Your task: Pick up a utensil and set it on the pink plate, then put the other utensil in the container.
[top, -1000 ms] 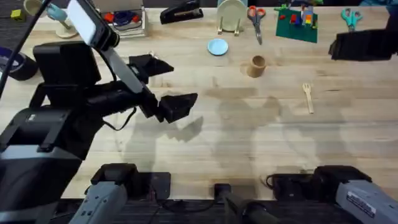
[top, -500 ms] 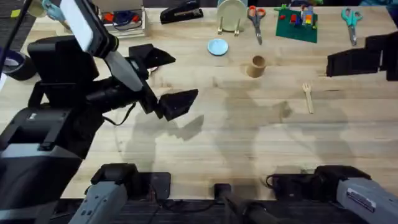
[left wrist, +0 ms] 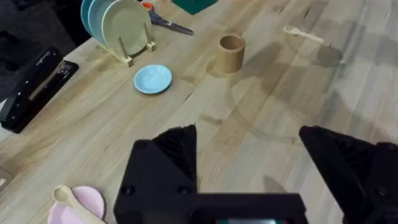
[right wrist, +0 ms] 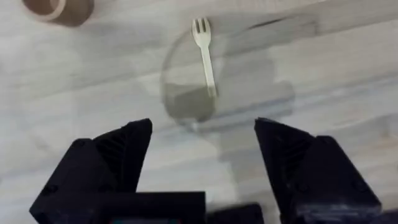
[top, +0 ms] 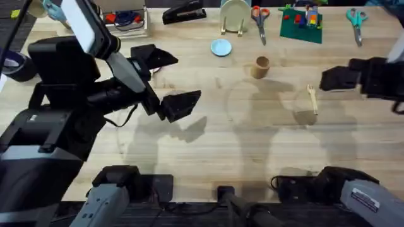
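Fork [right wrist: 204, 53]: flat on the tabletop [top: 252, 139], near the container [top: 261, 66], untouched. Spoon [left wrist: 71, 202]: on the pink plate [left wrist: 87, 205]; first step looks done. My right hand [right wrist: 202, 165]: spread, above the fork. Left hand [left wrist: 249, 168]: spread, empty. Next, I judge: descend, straddle the handle, pinch.

blue plate [top: 221, 47], stapler [top: 184, 12], 2 scissors [top: 259, 20], toy blocks [top: 302, 22]

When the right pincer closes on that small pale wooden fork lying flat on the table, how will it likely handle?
The small pale wooden fork looks thin and light, so it would probably skid if nudged. It lies flat on the wooden table, leaving little edge for the open right pincer. Being flat, it seems unlikely to roll.
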You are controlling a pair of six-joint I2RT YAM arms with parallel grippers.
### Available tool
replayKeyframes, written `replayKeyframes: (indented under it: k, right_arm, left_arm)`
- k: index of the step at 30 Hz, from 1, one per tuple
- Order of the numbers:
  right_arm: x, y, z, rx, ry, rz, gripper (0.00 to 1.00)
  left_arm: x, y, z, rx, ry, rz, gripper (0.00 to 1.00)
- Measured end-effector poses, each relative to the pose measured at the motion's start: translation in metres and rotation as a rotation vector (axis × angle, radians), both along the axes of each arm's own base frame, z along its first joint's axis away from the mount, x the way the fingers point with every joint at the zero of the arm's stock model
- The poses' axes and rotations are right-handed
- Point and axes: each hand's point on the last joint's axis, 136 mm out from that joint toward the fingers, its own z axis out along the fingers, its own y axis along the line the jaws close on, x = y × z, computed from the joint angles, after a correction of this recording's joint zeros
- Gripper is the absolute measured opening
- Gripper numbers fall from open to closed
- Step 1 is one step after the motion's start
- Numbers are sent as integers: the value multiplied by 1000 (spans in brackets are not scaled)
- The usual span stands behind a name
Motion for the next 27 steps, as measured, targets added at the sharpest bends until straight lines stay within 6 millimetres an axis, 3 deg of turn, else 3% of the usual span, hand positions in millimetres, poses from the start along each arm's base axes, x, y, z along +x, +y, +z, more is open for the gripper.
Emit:
replayKeyframes:
  k: [11, 27]
  right_arm:
    - [19, -4, -58, 11, 36, -13, 995]
    - [46, -8, -120, 13, 200, 66, 995]
  left_arm:
    - [0, 0, 0, 0, 0, 0, 993]
    - [0, 0, 0, 0, 0, 0, 994]
